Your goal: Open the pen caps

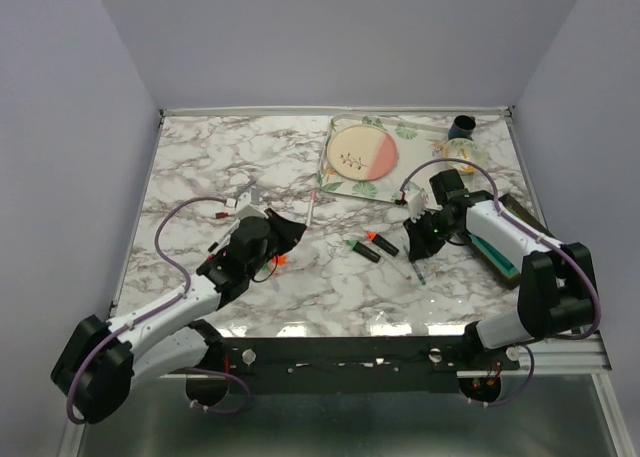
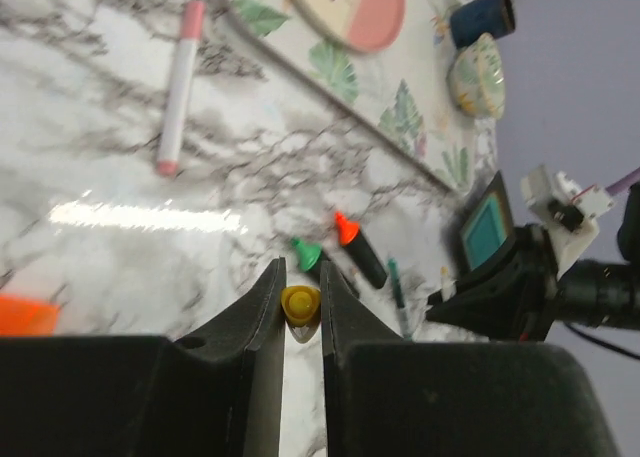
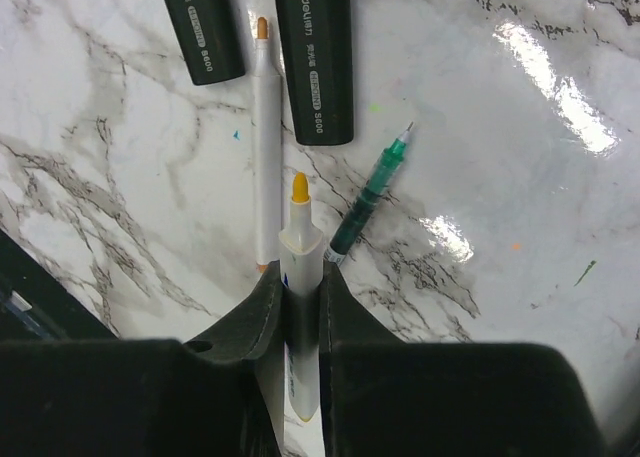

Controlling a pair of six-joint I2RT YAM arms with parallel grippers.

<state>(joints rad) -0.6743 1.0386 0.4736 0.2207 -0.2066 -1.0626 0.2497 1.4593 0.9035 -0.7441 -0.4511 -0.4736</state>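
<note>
In the left wrist view my left gripper (image 2: 300, 277) is shut on a small yellow pen cap (image 2: 300, 303), held well above the marble table. My right gripper (image 3: 300, 277) is shut on a white pen (image 3: 301, 245) whose yellow tip is bare and points away. Past it lie two black highlighters (image 3: 315, 57), a thin white pen (image 3: 265, 127) and a thin green pen (image 3: 370, 197). From above, the left gripper (image 1: 283, 239) sits left of centre and the right gripper (image 1: 425, 239) at the right. A loose orange cap (image 1: 280, 260) lies by the left gripper.
A pink pen (image 1: 313, 207) lies mid-table. A leaf-patterned tray (image 1: 345, 182) with a round plate (image 1: 362, 152) stands at the back. A dark cup (image 1: 463, 127) and a patterned bowl (image 1: 462, 152) are at the back right. A teal-topped box (image 1: 495, 247) lies under the right arm.
</note>
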